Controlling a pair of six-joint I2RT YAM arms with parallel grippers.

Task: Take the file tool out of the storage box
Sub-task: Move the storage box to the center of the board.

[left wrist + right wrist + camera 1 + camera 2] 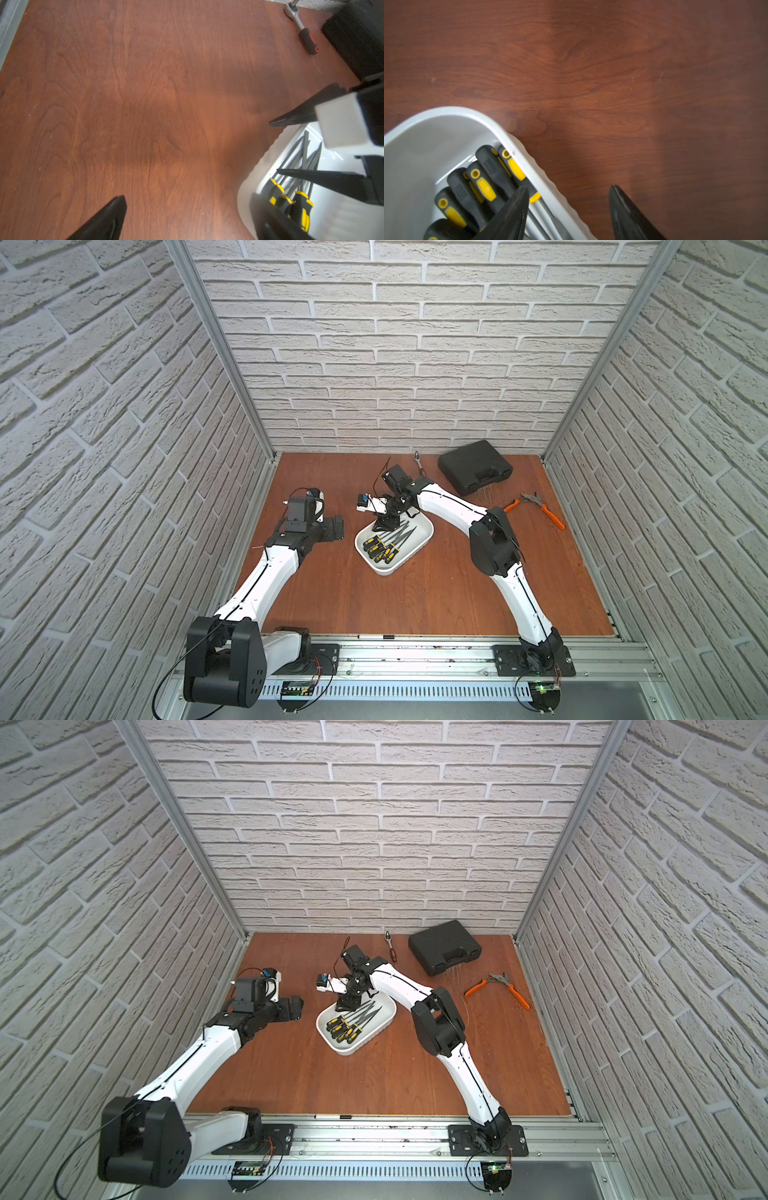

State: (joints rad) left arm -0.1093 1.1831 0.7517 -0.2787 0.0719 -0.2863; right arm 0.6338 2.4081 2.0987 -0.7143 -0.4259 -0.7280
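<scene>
Right claw (569, 188), sides apart over the storage box (446, 110) rim, looks ready to grab the box and must next pinch its rim.

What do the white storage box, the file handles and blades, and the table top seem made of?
Storage box: likely plastic, smooth glossy white with a rolled rim. File handles: probably matte dark rubbery grip, ribbed, with yellow inserts. Blades: dull grey metal, it seems. Table top: reddish-brown wood or veneer, visible grain, low sheen.
</scene>
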